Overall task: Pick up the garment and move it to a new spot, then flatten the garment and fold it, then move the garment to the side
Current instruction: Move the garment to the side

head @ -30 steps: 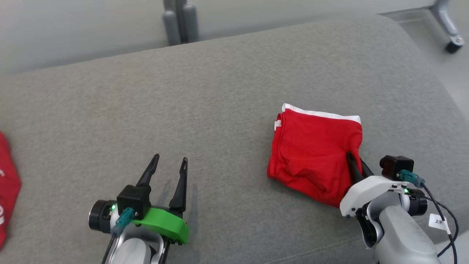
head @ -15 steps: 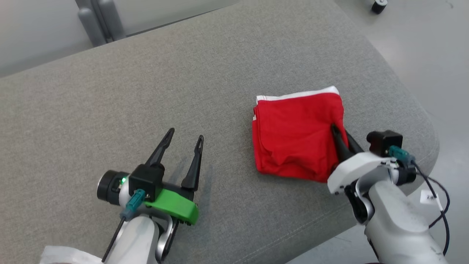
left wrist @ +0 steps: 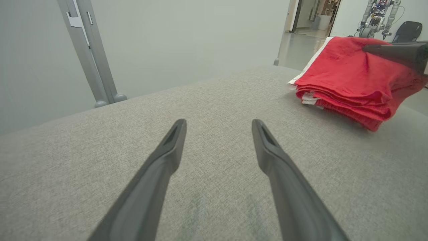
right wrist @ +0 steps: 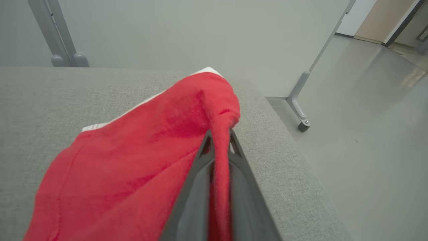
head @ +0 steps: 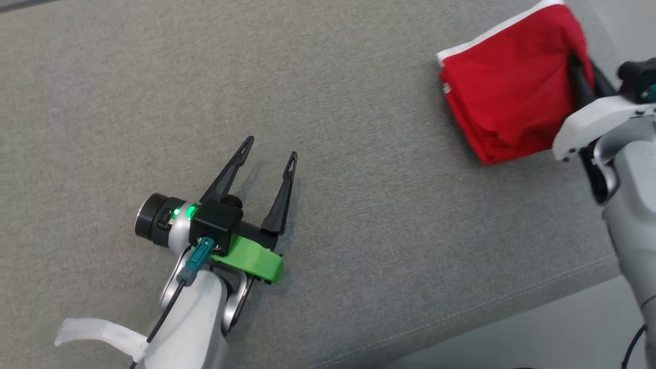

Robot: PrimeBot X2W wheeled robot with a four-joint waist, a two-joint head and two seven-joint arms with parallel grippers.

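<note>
Red garment (head: 505, 97) hauled rightward — pincer (head: 575, 60) clamped.

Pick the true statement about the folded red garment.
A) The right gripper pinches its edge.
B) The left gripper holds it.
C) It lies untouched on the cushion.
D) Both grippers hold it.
A: the right gripper is shut on a ridge of the folded red garment, while the left gripper stands open, apart from it.
</note>
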